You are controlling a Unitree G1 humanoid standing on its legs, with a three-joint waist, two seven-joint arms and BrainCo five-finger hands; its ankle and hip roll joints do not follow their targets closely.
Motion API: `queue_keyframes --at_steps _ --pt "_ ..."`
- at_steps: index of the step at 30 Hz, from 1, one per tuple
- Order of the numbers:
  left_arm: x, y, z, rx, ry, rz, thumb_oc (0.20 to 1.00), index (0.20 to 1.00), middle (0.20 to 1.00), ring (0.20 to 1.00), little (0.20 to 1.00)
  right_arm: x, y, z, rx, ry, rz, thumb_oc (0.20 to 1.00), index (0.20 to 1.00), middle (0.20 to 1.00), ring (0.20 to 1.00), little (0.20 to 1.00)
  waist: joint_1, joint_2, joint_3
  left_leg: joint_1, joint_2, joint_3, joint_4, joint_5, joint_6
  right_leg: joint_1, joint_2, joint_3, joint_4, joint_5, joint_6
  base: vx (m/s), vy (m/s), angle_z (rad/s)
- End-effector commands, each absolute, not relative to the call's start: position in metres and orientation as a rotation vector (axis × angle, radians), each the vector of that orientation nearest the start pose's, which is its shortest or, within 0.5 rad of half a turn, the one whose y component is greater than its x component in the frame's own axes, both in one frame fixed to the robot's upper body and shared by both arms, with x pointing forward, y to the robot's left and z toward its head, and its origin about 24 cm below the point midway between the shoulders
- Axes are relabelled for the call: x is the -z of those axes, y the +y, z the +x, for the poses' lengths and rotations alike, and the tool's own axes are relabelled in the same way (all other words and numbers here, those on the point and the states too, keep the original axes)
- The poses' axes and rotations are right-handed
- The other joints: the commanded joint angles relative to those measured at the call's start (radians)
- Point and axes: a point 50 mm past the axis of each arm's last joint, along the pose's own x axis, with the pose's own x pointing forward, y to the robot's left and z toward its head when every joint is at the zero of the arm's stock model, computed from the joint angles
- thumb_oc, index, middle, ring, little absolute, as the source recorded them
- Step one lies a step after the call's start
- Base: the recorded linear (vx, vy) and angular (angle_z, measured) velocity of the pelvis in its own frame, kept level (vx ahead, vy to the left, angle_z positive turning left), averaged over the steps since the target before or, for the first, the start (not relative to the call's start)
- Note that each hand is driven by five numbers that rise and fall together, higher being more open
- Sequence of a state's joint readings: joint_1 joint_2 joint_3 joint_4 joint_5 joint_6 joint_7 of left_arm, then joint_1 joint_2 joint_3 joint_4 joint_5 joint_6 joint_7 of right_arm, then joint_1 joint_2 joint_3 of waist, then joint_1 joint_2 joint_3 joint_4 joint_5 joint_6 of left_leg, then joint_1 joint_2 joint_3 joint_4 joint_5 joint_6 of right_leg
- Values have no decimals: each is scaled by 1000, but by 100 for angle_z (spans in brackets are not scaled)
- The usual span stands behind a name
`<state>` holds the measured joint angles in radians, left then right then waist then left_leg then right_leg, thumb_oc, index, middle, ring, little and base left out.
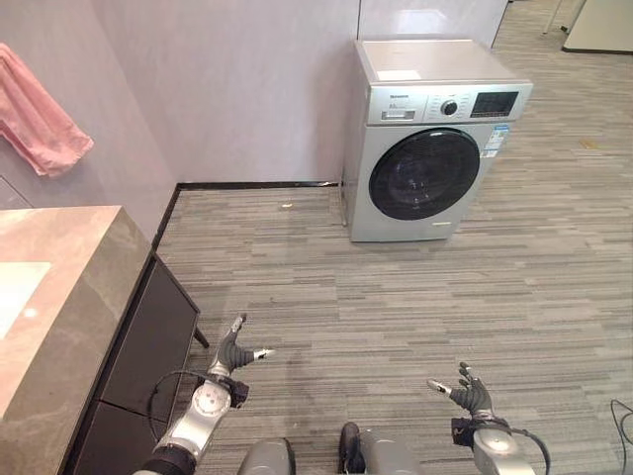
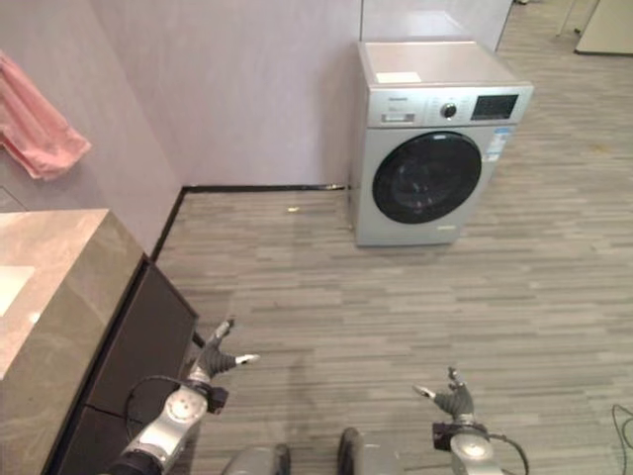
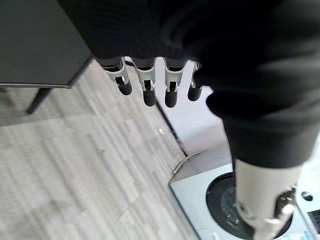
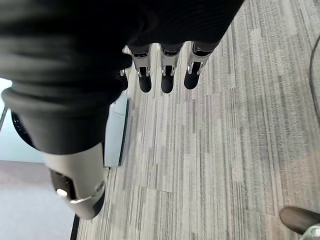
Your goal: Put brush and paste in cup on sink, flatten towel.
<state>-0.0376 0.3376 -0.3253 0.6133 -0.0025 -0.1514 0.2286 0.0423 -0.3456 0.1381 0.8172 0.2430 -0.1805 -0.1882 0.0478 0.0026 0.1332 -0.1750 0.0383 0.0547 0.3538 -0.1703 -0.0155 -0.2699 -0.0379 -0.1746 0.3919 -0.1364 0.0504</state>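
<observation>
The left hand [image 1: 229,358] hangs low over the floor [image 1: 415,297], just beside the front of the dark cabinet [image 1: 148,346], its fingers [image 3: 149,92] straight and spread, holding nothing. The right hand [image 1: 469,394] is well apart from it over bare floor, its fingers [image 4: 167,80] likewise relaxed and empty. Above the cabinet lies the brown stone tabletop [image 1: 69,297], with a pale sink [image 1: 15,292] sunk into it near its far left edge. The towel [image 1: 35,114], pink and bunched, hangs on the wall [image 1: 218,89] above the tabletop's far edge, well away from both hands and higher than them. A washer [image 1: 430,134] stands against the back wall, across the floor from the hands.
</observation>
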Motion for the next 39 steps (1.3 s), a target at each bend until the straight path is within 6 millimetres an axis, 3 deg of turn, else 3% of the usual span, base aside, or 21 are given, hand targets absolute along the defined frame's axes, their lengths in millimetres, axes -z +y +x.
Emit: queue_keyframes --at_steps 1,4,5,6,7,11,13,17,18,22,24,26,28,29,32,33,34,36,37,38,39 --pt "73 200 219 8 438 428 1000 1000 1000 1000 1000 101 -271 171 321 671 -200 1000 1000 1000 1000 1000 28 -7 -14 19 -78 54 9 35 30 124 -21 70 -18 24 51 29 156 4" --pt "91 202 203 21 540 454 1000 1000 1000 1000 1000 109 -276 165 356 739 -196 1000 1000 1000 1000 1000 34 2 -12 45 -95 53 -9 23 47 123 -29 82 4 21 63 70 156 2" --pt "91 206 198 -5 549 422 1000 1000 1000 1000 1000 106 -274 167 457 675 39 1000 1000 1000 1000 1000 27 13 -6 71 -109 54 -17 11 66 89 -46 101 84 64 91 111 235 -1" --pt "91 206 197 -5 549 422 1000 1000 1000 1000 1000 106 -274 167 457 675 40 1000 1000 1000 1000 1000 28 13 -6 71 -110 56 -17 11 66 88 -47 102 87 63 91 81 202 -7" --pt "91 208 195 -11 552 407 1000 1000 1000 1000 1000 103 -275 168 478 636 104 1000 1000 1000 1000 1000 18 14 2 83 -120 56 -18 2 77 69 -55 115 132 108 106 45 114 -14" --pt "92 208 190 2 564 403 1000 1000 1000 1000 1000 100 -281 165 519 610 145 1000 1000 1000 1000 1000 2 26 18 132 -132 62 -40 -10 99 10 -73 94 234 138 96 105 131 2" --pt "95 209 190 3 583 415 1000 1000 1000 1000 1000 101 -281 165 515 617 127 1000 1000 1000 1000 1000 -12 21 12 144 -136 47 -58 -4 97 -21 -28 108 201 118 85 161 43 -6" --pt "98 212 191 -37 605 390 1000 1000 1000 1000 1000 102 -280 167 493 634 99 1000 1000 1000 1000 1000 -17 10 18 147 -140 49 -55 -25 98 -99 -18 80 146 115 71 152 0 -5" --pt "101 214 189 -43 624 392 1000 1000 1000 1000 1000 105 -279 164 466 662 66 1000 1000 1000 1000 1000 -27 -3 24 181 -147 32 -69 -38 93 -150 -1 73 93 141 76 296 -48 3" --pt "108 215 185 -49 669 402 1000 1000 1000 1000 1000 113 -279 151 460 728 33 1000 1000 1000 1000 1000 -45 -17 12 269 -144 -4 -123 -41 65 -179 -21 41 -76 222 88 398 -104 25" --pt "110 215 182 -38 681 405 1000 1000 1000 1000 1000 117 -281 139 458 762 30 1000 1000 1000 1000 1000 -55 -22 -8 297 -126 -35 -113 -16 35 -148 2 67 -116 225 75 430 -200 36" --pt "117 216 173 -33 730 406 1000 1000 1000 1000 1000 117 -279 138 437 763 40 1000 1000 1000 1000 1000 -63 -28 -18 261 -101 -39 3 55 -3 -81 46 89 -142 224 43 403 -255 71" --pt "122 222 167 -45 778 430 1000 1000 1000 1000 1000 115 -279 138 403 751 20 1000 1000 1000 1000 1000 -65 -45 -18 171 -42 -29 234 228 -59 -3 63 65 -187 205 7 376 -402 82" --pt "119 225 176 -40 765 452 1000 1000 1000 1000 1000 113 -281 138 414 736 26 1000 1000 1000 1000 1000 -47 -82 27 42 -3 11 412 282 -56 47 43 53 -199 180 -38 231 -363 72" --pt "114 224 186 -36 735 476 1000 1000 1000 1000 1000 115 -283 136 407 764 -8 1000 1000 1000 1000 1000 -22 -86 42 -54 15 49 434 248 -46 98 57 38 -227 147 -51 236 -234 53" --pt "113 225 188 -45 729 477 1000 1000 1000 1000 1000 115 -285 135 396 784 -53 1000 1000 1000 1000 1000 -9 -83 44 -96 6 69 368 217 -39 126 55 30 -249 140 -45 425 -105 20" --pt "109 230 189 -79 709 449 1000 1000 1000 1000 1000 118 -286 131 358 825 -147 1000 1000 1000 1000 1000 8 -85 35 -141 39 158 146 209 -35 181 43 1 -282 122 -21 428 -103 38" --pt "110 233 189 -93 714 454 1000 1000 1000 1000 1000 117 -286 132 348 822 -165 1000 1000 1000 1000 1000 13 -84 35 -148 32 171 57 213 -29 195 46 5 -285 112 -16 334 -13 55" --pt "109 238 187 -114 716 462 1000 1000 1000 1000 1000 117 -284 133 335 820 -174 1000 1000 1000 1000 1000 28 -75 29 -173 19 161 -63 246 -29 218 61 16 -296 98 -10 248 38 24" --pt "109 238 187 -114 716 462 1000 1000 1000 1000 1000 117 -284 133 335 820 -174 1000 1000 1000 1000 1000 28 -76 31 -168 16 162 -69 249 -28 220 59 16 -296 97 -9 635 58 -21" --pt "114 247 177 -154 757 464 1000 1000 1000 1000 1000 120 -281 128 317 837 -180 1000 1000 1000 1000 1000 54 -59 19 -180 40 165 -298 364 -58 307 93 41 -321 60 -4 489 37 -38"
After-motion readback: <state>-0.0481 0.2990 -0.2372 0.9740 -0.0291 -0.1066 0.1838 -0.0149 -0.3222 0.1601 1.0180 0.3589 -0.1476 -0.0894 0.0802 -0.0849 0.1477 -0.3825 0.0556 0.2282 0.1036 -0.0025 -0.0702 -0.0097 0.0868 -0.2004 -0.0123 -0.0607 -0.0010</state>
